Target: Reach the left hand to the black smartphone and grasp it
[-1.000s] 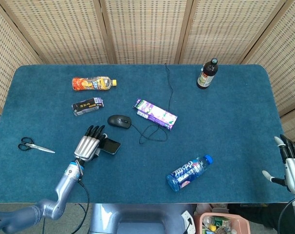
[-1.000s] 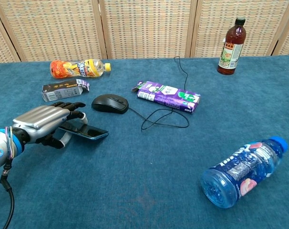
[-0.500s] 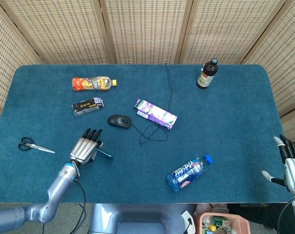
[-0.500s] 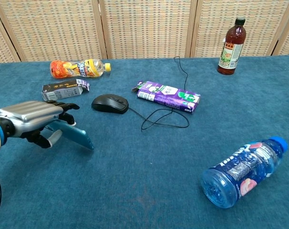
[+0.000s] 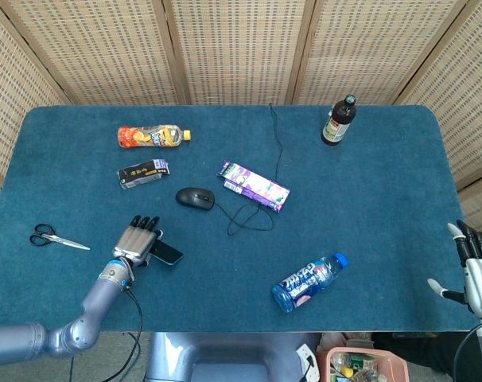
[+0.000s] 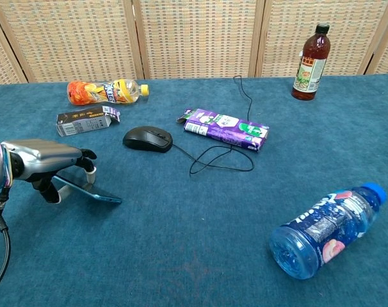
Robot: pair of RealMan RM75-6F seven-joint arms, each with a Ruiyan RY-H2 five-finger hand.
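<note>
The black smartphone [image 5: 167,255] [image 6: 91,191] is gripped in my left hand [image 5: 137,242] [image 6: 48,161] near the table's front left. In the chest view the phone is tilted, its near end under the fingers and its far end low over the blue cloth. The fingers curl over the phone's top edge and the thumb sits beneath it. My right hand [image 5: 478,269] hangs past the table's right front corner, fingers spread, holding nothing.
Scissors [image 5: 56,237] lie left of the left hand. Behind it are a small dark carton [image 6: 86,119], an orange bottle [image 6: 106,91] and a wired black mouse [image 6: 147,137]. A purple box [image 6: 225,128], a brown bottle [image 6: 310,62] and a lying blue bottle [image 6: 324,229] sit to the right.
The left hand has drawn back toward the table's front left edge, carrying the phone with it; the phone has gone from lying flat to tilted in the grip. The right hand has not moved.
</note>
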